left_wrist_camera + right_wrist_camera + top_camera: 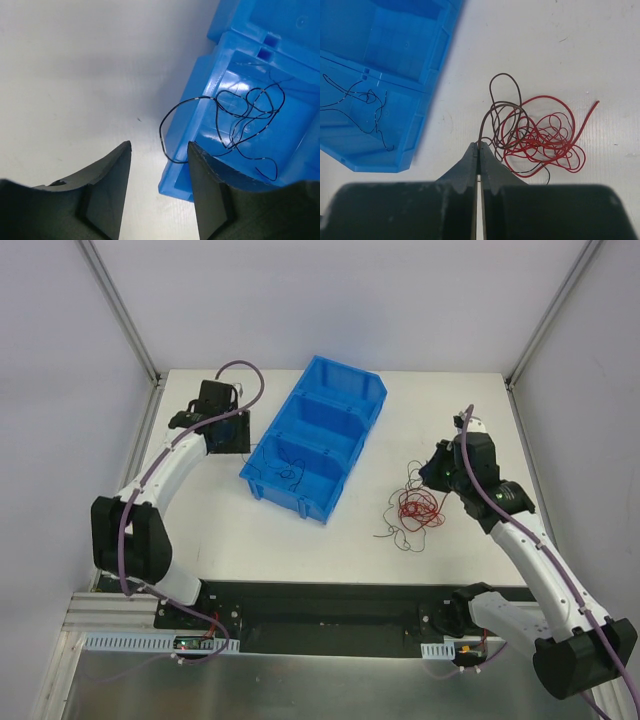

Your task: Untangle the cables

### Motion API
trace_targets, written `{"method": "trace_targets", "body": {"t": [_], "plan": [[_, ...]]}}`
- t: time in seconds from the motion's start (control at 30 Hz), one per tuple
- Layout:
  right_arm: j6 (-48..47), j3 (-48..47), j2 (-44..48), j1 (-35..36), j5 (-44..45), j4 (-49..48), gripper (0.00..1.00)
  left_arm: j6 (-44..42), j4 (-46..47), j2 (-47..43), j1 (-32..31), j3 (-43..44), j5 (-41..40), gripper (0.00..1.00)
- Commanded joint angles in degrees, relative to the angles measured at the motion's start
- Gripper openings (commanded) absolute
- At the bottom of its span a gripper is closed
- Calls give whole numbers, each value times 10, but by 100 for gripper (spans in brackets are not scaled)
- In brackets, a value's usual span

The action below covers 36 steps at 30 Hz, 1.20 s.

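A tangle of red and dark cables [535, 132] lies on the white table, to the right of the blue bin [395, 50]. My right gripper [479, 145] is shut on a dark strand [492, 107] that rises from the left side of that tangle [415, 508]. A separate thin black cable [245, 117] lies curled in the bin's near compartment [290, 472], and one loop of it [165, 135] hangs out over the bin wall. My left gripper [159, 150] is open just above that loop at the bin's corner, with nothing between its fingers [112, 165].
The blue bin [345, 400] has three compartments and sits at an angle in the middle of the table. My left gripper [238, 435] is by its left side and my right gripper [430, 475] is to its right. A metal frame borders the table.
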State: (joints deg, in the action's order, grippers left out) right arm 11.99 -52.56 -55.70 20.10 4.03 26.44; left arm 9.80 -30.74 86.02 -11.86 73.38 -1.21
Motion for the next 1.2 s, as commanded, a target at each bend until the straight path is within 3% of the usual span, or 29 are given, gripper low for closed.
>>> {"method": "trace_targets", "body": {"t": [0.0,0.1,0.2,0.3,0.4,0.53,0.6,0.7,0.77,0.9,1.0,1.1,1.17], "plan": [[-14,-31,4,-2,-3,12,0,-36,1,45,6,25,77,46],[-17,-34,11,-2,6,19,0,-27,6,71,6,39,103,41],[-20,-41,14,-2,19,20,0,-25,6,78,5,48,94,23],[-19,-47,5,-2,12,23,0,-35,5,55,-10,45,51,13],[-17,-45,1,-3,7,28,0,-41,5,21,-47,24,-38,10],[-4,-44,-1,-2,-3,34,0,-29,2,-25,-99,10,-68,5],[-6,-48,-6,-3,-11,41,0,-13,3,-34,-123,-1,-55,5],[-13,-56,-9,-3,-31,44,0,41,9,-9,-128,-13,30,6],[-25,-62,-8,-2,-67,38,1,59,16,19,-134,-19,47,11],[-32,-61,6,-3,-102,23,0,29,23,53,-148,-11,-3,25],[-49,-59,19,-3,-120,18,0,26,23,33,-148,9,-10,46],[-67,-62,33,-2,-175,4,1,59,23,-1,-149,30,34,81],[-72,-63,41,-2,-226,-9,0,86,28,-20,-155,43,69,86]]}}
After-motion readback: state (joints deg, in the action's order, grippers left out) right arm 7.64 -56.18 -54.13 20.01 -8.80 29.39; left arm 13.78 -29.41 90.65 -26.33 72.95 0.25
